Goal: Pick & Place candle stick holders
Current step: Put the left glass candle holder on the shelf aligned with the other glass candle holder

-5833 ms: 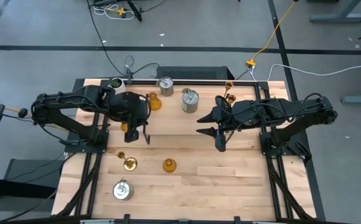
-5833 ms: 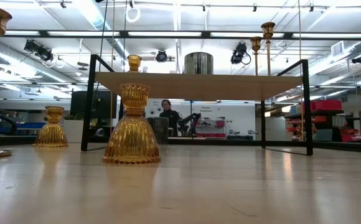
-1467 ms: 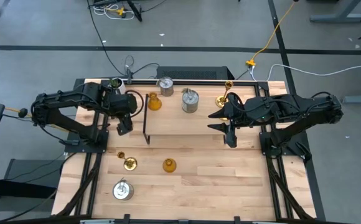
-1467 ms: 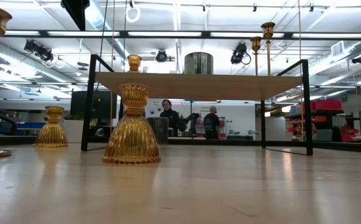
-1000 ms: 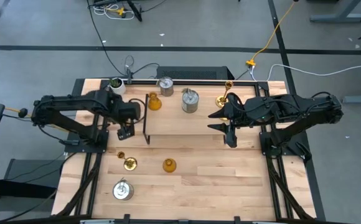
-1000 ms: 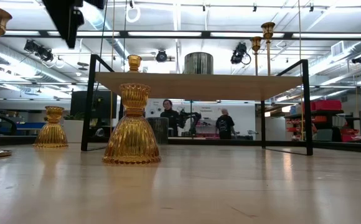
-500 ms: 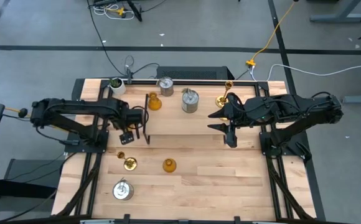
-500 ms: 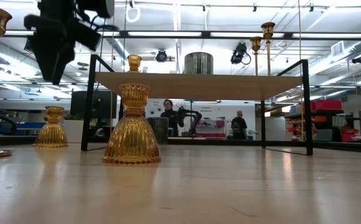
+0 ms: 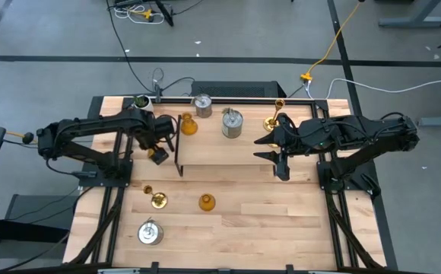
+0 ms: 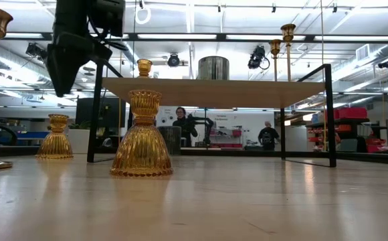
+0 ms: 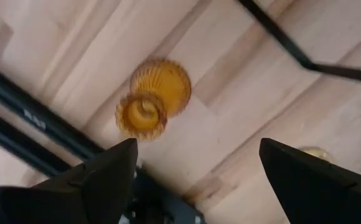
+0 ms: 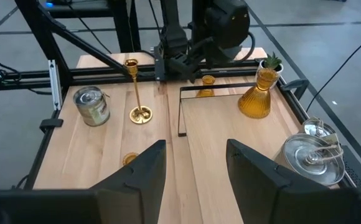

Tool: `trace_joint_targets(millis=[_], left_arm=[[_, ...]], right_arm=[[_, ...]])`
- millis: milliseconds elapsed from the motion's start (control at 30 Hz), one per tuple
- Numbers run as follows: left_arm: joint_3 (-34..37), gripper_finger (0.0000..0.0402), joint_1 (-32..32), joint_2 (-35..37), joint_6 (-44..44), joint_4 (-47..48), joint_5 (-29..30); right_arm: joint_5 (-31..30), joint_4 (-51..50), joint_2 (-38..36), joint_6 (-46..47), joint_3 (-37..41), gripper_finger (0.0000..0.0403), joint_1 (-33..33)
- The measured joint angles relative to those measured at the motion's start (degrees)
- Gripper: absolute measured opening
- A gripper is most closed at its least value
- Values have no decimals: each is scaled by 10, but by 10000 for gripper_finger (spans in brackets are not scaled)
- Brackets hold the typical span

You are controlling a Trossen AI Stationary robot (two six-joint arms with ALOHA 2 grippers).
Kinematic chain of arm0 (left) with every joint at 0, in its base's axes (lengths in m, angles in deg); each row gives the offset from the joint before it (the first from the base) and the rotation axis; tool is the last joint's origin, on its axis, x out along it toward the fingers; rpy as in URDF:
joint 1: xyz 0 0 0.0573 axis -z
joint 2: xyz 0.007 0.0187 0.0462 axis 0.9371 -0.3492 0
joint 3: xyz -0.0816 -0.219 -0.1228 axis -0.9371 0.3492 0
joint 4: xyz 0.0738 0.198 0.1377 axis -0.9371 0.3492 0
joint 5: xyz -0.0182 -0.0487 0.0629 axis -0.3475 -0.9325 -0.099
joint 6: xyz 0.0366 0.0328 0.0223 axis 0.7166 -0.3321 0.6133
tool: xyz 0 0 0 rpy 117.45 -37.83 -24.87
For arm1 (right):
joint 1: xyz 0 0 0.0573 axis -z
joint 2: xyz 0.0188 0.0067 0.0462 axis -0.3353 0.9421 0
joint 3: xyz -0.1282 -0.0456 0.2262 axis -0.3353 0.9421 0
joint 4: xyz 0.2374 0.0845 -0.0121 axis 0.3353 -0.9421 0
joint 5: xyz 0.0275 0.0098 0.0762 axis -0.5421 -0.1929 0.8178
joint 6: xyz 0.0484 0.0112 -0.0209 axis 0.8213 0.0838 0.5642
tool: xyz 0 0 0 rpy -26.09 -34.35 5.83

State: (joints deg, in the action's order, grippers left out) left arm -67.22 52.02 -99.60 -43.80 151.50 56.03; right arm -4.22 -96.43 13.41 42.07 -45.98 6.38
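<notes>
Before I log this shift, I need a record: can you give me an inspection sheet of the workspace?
Surface: wooden table, bare at front right.
Job's things: two amber holders, brass holder and two silver can holders on table; others on wooden rack.
Clutter: whitish plant pot.
Grippers: left gripper open, empty; right gripper parted, empty.
Cables: yellow cable on floor.
Surroundings: people behind.

arms: matt black, jointed | fingers (image 11: 99, 180): dark, wedge-shaped | cabling: black
</notes>
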Motion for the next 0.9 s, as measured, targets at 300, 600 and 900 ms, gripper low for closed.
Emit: trace_joint_targets(millis=[300,600,900], left_arm=[[16,344,-17,-1,34,-22,6],[82,344,-18,-1,18,-70,-16],[108,344,-17,-1,21,-110,-10]], right_arm=[[0,0,0,13,0,168,0],[0,0,0,19,0,168,0],[0,0,0,19,0,168,0]])
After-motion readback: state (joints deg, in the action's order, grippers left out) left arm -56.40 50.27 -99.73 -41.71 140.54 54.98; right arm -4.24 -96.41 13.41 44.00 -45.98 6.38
